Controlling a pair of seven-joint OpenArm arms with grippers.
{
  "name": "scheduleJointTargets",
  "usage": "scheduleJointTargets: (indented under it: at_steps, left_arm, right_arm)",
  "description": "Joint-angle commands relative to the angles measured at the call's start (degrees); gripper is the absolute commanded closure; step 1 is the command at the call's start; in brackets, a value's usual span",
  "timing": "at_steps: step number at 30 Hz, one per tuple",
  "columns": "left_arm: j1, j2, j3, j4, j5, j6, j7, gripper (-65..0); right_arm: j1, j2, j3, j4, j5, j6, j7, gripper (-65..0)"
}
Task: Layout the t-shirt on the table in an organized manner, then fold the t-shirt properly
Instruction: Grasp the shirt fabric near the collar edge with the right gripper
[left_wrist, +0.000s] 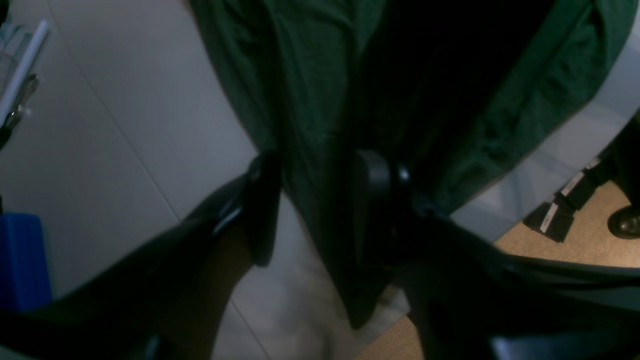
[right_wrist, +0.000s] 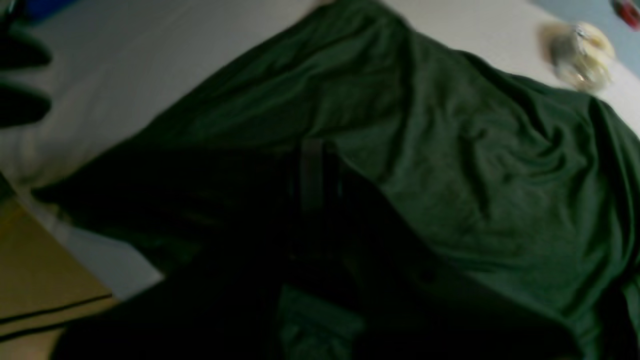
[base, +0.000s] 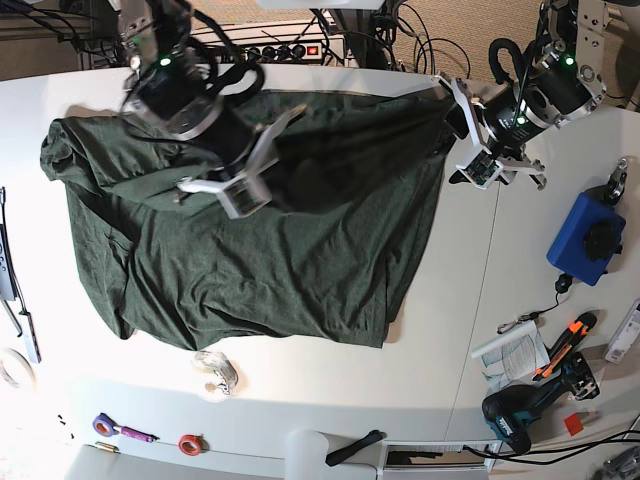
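Observation:
The dark green t-shirt (base: 250, 250) lies spread and wrinkled over the left and middle of the white table (base: 330, 400). My left gripper (base: 455, 125) is at the shirt's far right corner. In the left wrist view its two black fingers (left_wrist: 265, 200) stand either side of a bunched strip of the t-shirt (left_wrist: 315, 150), part open above it. My right gripper (base: 255, 170) hovers over the shirt's upper middle. The right wrist view shows the right gripper (right_wrist: 312, 165) shut in the air above the t-shirt (right_wrist: 475, 175). The cloth between the two grippers lies on the table and looks dark.
A blue box (base: 588, 238), a cordless drill (base: 520, 410), an orange cutter (base: 565, 345) and papers (base: 510, 350) lie at the right. A clear plastic wad (base: 215, 370) and tape rolls (base: 188, 443) sit near the front edge. Cables and a power strip (base: 280, 48) run along the back.

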Motion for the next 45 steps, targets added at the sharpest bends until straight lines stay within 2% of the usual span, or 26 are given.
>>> scheduleJointTargets:
  at_steps: [1, 6, 13, 17, 18, 24, 25, 27, 28, 29, 33, 38, 42, 45]
  left_arm:
    - [-0.2, -0.4, -0.2, 0.8, -0.4, 0.0, -1.2, -25.1]
    - [-0.1, -0.4, -0.2, 0.8, -0.4, 0.0, -1.2, -25.1]
    - [-0.1, -0.4, -0.2, 0.8, -0.4, 0.0, -1.2, -25.1]
    - [-0.2, -0.4, -0.2, 0.8, -0.4, 0.0, -1.2, -25.1]
    - [-0.2, -0.4, -0.2, 0.8, -0.4, 0.0, -1.2, -25.1]
    - [-0.2, -0.4, -0.2, 0.8, -0.4, 0.0, -1.3, -25.1]
    - [-0.1, -0.3, -0.2, 0.8, -0.4, 0.0, -1.2, -25.1]
    - [-0.2, 0.3, -0.2, 0.8, -0.4, 0.0, -1.2, -25.1]
    - [-0.2, 0.5, -0.2, 0.8, -0.4, 0.0, -1.2, -25.1]
    - [-0.1, 0.5, -0.2, 0.8, -0.4, 0.0, -1.2, -25.1]
    - [-0.2, 0.5, -0.2, 0.8, -0.4, 0.0, -1.3, -25.1]
    - [-0.2, 0.5, -0.2, 0.8, -0.4, 0.0, -1.3, -25.1]
    - [-0.2, 0.5, -0.2, 0.8, -0.4, 0.0, -1.3, -25.1]
    - [-0.2, 0.5, -0.2, 0.8, -0.4, 0.0, -1.3, -25.1]
  right_arm:
    - [0.3, 0.3, -1.6, 0.9, -0.9, -0.2, 1.4, 0.0]
    - [0.3, 0.3, -9.0, 0.9, -7.7, -0.8, 1.5, 0.0]
    - [0.3, 0.3, -13.9, -5.5, -10.4, -0.8, 5.0, 0.0]
    - [0.3, 0.3, -14.2, -6.3, -10.2, -0.6, 5.2, -19.0]
    - [0.4, 0.2, -14.2, -6.3, -9.9, -0.5, 5.4, -20.2]
    - [1.5, -1.3, -14.1, -6.3, -8.3, -0.5, 8.3, -20.1]
    - [2.1, -1.7, -14.0, -6.4, -9.9, -2.1, 7.8, -20.1]
    - [3.3, -2.2, -12.9, -6.5, -13.4, -10.5, 6.1, -20.1]
    - [3.9, -2.8, -11.8, -6.9, -14.5, -13.2, 5.2, -20.1]
    - [4.3, -3.7, -10.4, -7.6, -15.0, -13.8, 4.4, -20.1]
    - [4.3, -7.5, -5.1, -13.5, -12.5, -12.0, 3.8, -20.1]
    - [4.3, -8.6, -3.9, -21.1, -9.7, -8.9, 1.8, -20.1]
    - [4.2, -8.6, -4.9, -22.1, -12.3, -9.3, 0.2, -20.1]
    - [4.1, -8.6, -4.8, -22.1, -15.0, -11.8, 0.2, -20.1]
